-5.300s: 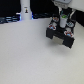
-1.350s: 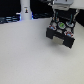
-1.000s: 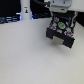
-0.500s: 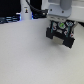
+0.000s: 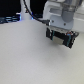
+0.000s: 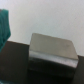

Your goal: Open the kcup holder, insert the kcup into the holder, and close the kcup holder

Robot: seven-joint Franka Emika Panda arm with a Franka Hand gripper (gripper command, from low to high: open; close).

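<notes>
The kcup holder [image 5: 60,38] is a black box with small pale marks on its front, at the exterior view's upper right. The wrist view shows it blurred, as a dark grey block [image 6: 52,50] close under the camera. My gripper [image 5: 58,30] hangs from the white hand directly over the holder's top, and its fingers merge with the black box, so I cannot tell how the jaws stand. A blurred teal-green shape [image 6: 4,26] sits at the edge of the wrist view. I cannot tell whether it is the kcup. No kcup shows in the exterior view.
The pale table [image 5: 25,60] spreads across the exterior view's left and front. Dark equipment with blue lights [image 5: 12,19] lines the back edge at the exterior view's left. A black cable [image 5: 29,12] loops down behind the arm.
Over the last seconds the white hand came down over the black holder. In the last second it has moved further down, and the holder has stayed in place.
</notes>
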